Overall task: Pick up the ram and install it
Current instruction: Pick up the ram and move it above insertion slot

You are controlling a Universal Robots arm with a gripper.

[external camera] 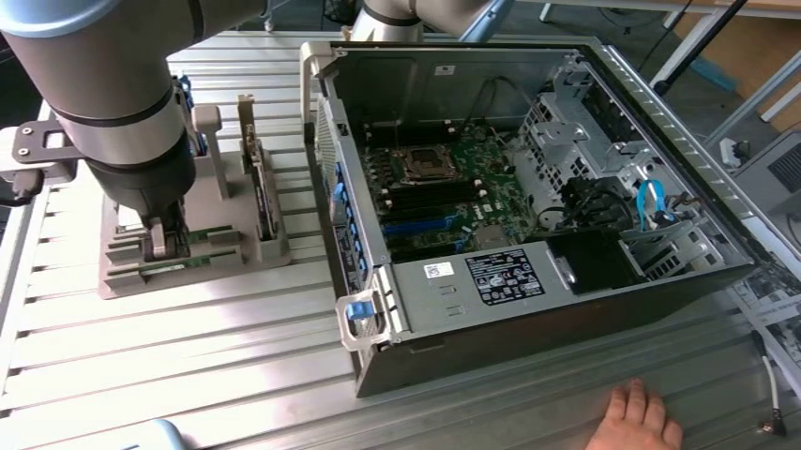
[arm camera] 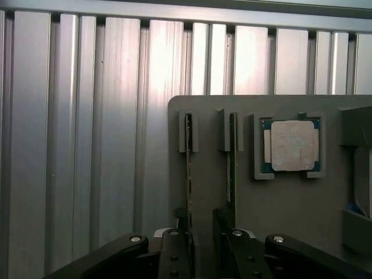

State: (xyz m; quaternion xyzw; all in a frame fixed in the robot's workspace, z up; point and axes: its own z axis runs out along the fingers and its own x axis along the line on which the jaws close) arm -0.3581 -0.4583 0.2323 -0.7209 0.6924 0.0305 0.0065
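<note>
Ram stood on edge in grey holder on desk, beside twin stick. Claw partly open about one, empty. Judged light, stiff, fragile: pinch flat faces mid-length, gently.
</note>
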